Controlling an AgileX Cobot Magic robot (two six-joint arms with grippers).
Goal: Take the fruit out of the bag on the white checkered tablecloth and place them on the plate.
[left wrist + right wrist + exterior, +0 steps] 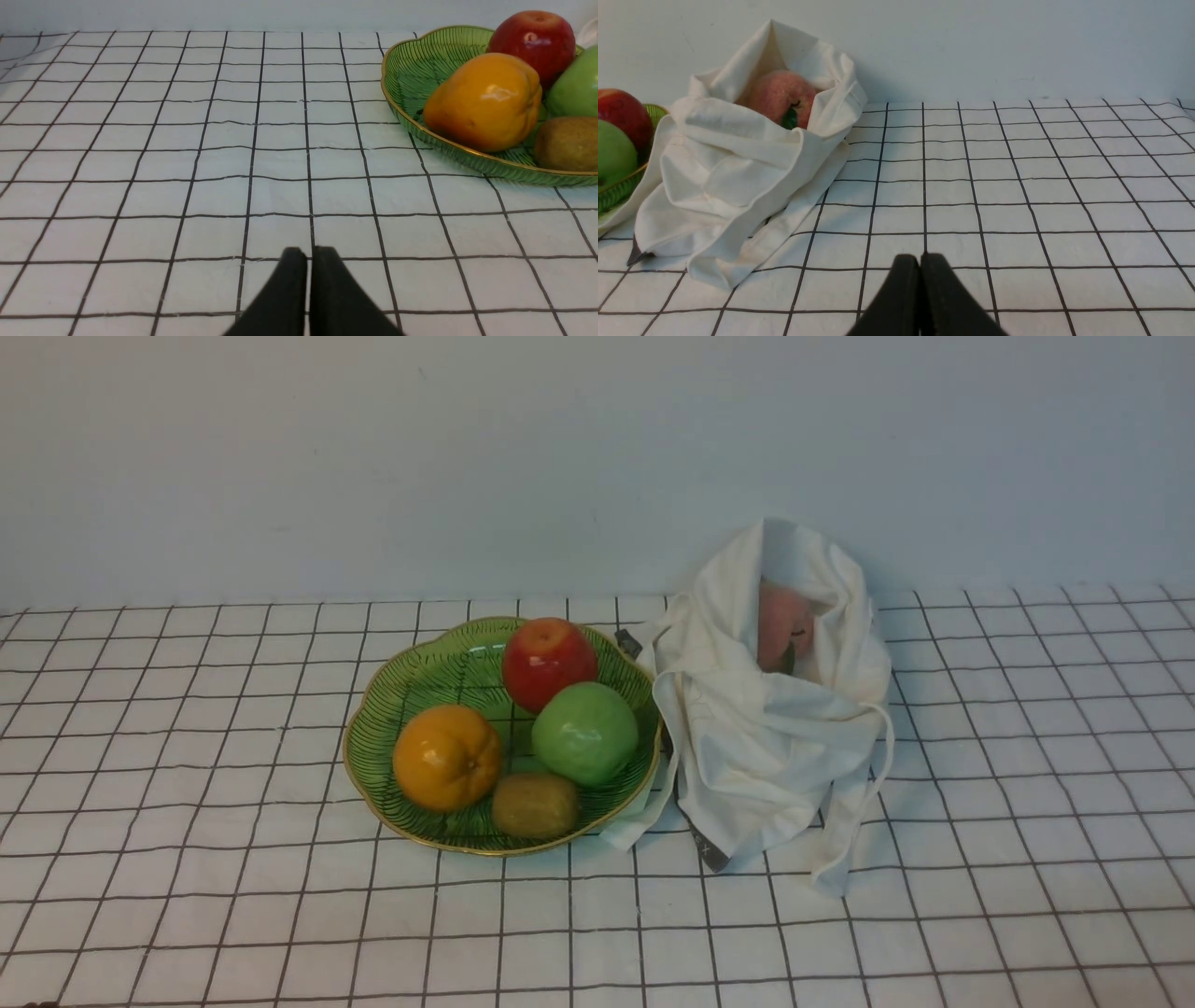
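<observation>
The off-white cloth bag (770, 728) stands slumped on the white checkered tablecloth (187, 896), touching the right side of the green plate (411, 663). A pale pink peach-like fruit (784, 627) shows in the bag's open mouth, also in the right wrist view (780, 97). The green apple (585, 733) lies on the plate. My left gripper (309, 254) is shut and empty, low over bare cloth to the left of the plate (411, 70). My right gripper (920, 261) is shut and empty, over bare cloth to the right of the bag (733, 177). Neither arm shows in the front view.
On the plate with the green apple lie a red apple (549, 661), an orange (446, 757) and a brown kiwi (535, 805). A plain grey wall stands behind the table. The bag's long straps trail onto the cloth at its front right (845, 840).
</observation>
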